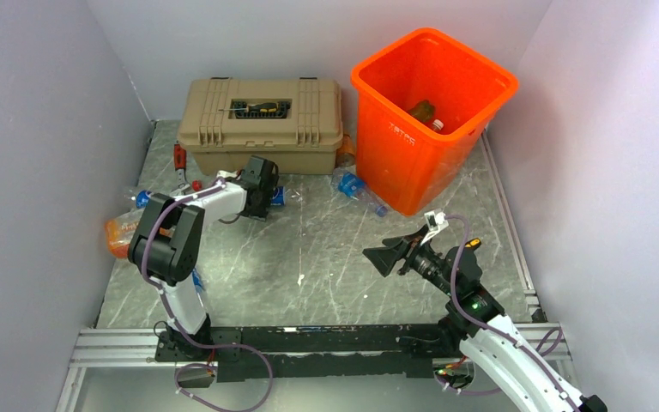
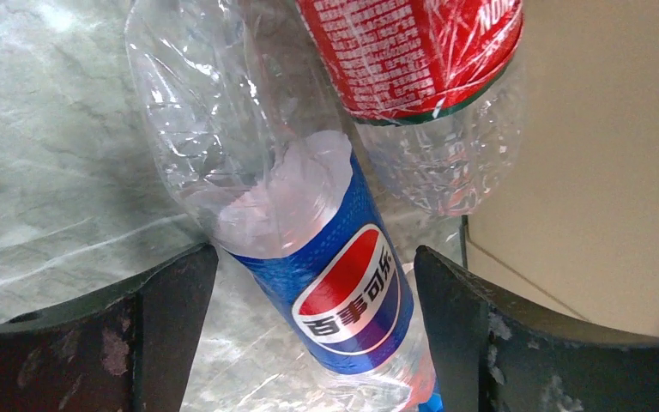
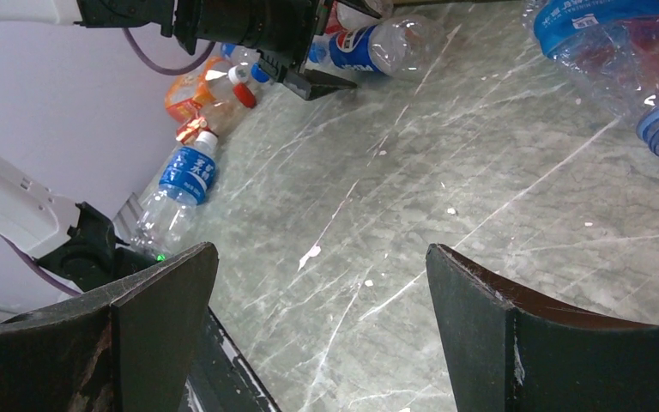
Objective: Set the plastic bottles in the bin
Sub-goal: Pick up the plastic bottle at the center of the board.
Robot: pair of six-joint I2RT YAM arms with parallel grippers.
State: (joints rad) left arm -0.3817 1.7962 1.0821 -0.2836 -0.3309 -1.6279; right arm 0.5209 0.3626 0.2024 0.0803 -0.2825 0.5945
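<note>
The left claw (image 2: pixel 313 266) is spread with nothing clamped. A blue-labelled Pepsi bottle (image 2: pixel 343 283) lies on the table (image 2: pixel 51 129) between its two fingers, its long axis slanting through the gap, so the fingers face its narrow sides. A red-labelled bottle (image 2: pixel 412 51) lies just beyond, beside the tan toolbox (image 2: pixel 601 172). The right claw (image 1: pixel 386 256) hangs open and empty, well apart — the left is plainly nearer. The orange bin (image 1: pixel 412 154) stands well off to the right at the back.
</note>
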